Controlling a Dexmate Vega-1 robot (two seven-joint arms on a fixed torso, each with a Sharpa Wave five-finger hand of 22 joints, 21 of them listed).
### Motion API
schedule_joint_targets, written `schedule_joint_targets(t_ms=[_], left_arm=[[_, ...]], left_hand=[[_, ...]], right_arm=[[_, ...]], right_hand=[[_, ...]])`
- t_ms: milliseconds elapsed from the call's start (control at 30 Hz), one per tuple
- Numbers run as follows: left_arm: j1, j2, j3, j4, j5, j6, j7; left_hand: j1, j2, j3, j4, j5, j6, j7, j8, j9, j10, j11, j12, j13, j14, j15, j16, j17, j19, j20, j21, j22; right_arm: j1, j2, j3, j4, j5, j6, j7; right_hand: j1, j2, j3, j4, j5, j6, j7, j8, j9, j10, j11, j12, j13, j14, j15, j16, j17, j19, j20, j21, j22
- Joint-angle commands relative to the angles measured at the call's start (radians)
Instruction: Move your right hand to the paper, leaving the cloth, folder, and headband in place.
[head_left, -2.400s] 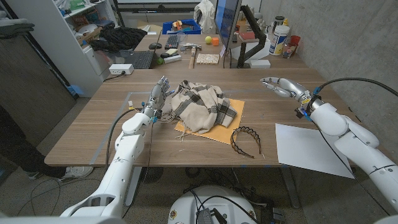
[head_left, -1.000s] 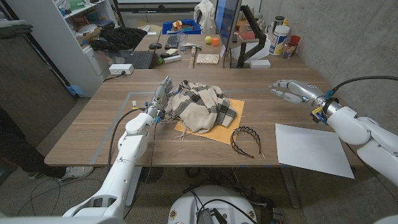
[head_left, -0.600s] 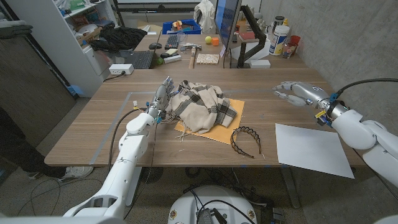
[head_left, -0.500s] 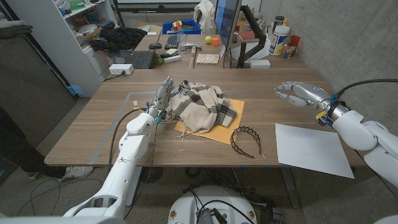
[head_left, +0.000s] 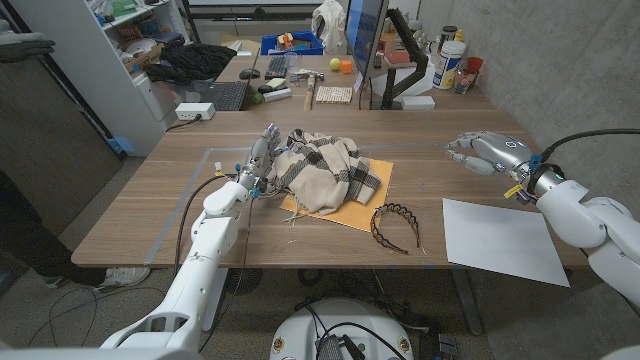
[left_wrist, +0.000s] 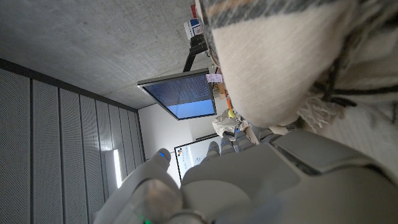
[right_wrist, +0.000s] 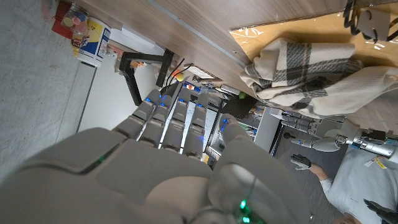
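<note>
Paper (head_left: 505, 240): white sheet lying flat at the table's (head_left: 150, 215) near right corner, one corner running past the front edge. Right hand (head_left: 484, 152) is in the air above the table's right side, farther back than the paper and apart from it, fingers side by side and loosely curved, holding nothing; forearm runs in from the right over the paper's far corner. In the right wrist view the right hand's fingers (right_wrist: 163, 127) lie side by side, nothing between them. Headband (head_left: 391, 227): black, toothed, on the wood left of the paper, just beside the near corner of the folder (head_left: 352, 212). Folder: tan, mid-table, mostly under the cloth (head_left: 322, 169), a cream and dark plaid heap. Left hand (head_left: 258, 160) stands on edge at the cloth's left side, fingertips against the fabric; bare contact, no grip. Left wrist view: cloth (left_wrist: 292, 56) right up against that hand (left_wrist: 249, 180).
</note>
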Motion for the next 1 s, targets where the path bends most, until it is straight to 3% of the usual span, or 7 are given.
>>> schedule_joint_targets(t_ms=[33, 433, 1000], left_arm=[[-0.013, 0.004, -0.006, 0.028, -0.006, -0.010, -0.010], [-0.026, 0.003, -0.005, 0.048, -0.006, -0.016, -0.019], [-0.025, 0.003, -0.005, 0.048, -0.003, -0.013, -0.020]], left_hand=[[0.003, 0.072, -0.001, 0.000, 0.008, -0.144, -0.006, 0.005, 0.004, -0.160, 0.002, 0.006, 0.003, -0.174, 0.001, 0.002, 0.002, -0.189, 0.007, -0.005, 0.004], [0.003, 0.072, -0.002, 0.000, 0.008, -0.145, -0.006, 0.005, 0.004, -0.160, 0.003, 0.006, 0.003, -0.173, 0.002, 0.002, 0.002, -0.190, 0.008, -0.008, 0.004], [0.003, 0.072, -0.004, 0.000, 0.009, -0.144, -0.006, 0.005, 0.004, -0.160, 0.005, 0.006, 0.003, -0.173, 0.002, 0.002, 0.002, -0.188, 0.008, -0.012, 0.005]], right_arm=[[-0.029, 0.013, 0.012, -0.047, -0.081, -0.051, 0.007], [-0.055, 0.028, 0.015, -0.086, -0.146, -0.124, 0.045], [-0.079, 0.041, 0.019, -0.109, -0.165, -0.199, 0.112]], right_hand=[[0.006, 0.010, 0.009, 0.000, 0.001, 0.014, -0.002, 0.005, 0.003, 0.013, -0.005, 0.006, 0.003, 0.021, -0.039, 0.004, 0.002, 0.013, -0.026, 0.011, 0.001], [0.004, 0.019, 0.021, 0.010, 0.000, 0.043, -0.005, 0.003, 0.003, 0.037, -0.016, 0.006, 0.003, 0.052, -0.053, 0.007, 0.003, 0.029, -0.031, 0.014, 0.002], [-0.010, 0.022, 0.035, 0.036, -0.003, 0.054, -0.007, -0.012, 0.003, 0.059, -0.013, -0.002, 0.003, 0.142, -0.071, 0.023, 0.006, 0.058, 0.008, 0.023, 0.005]])
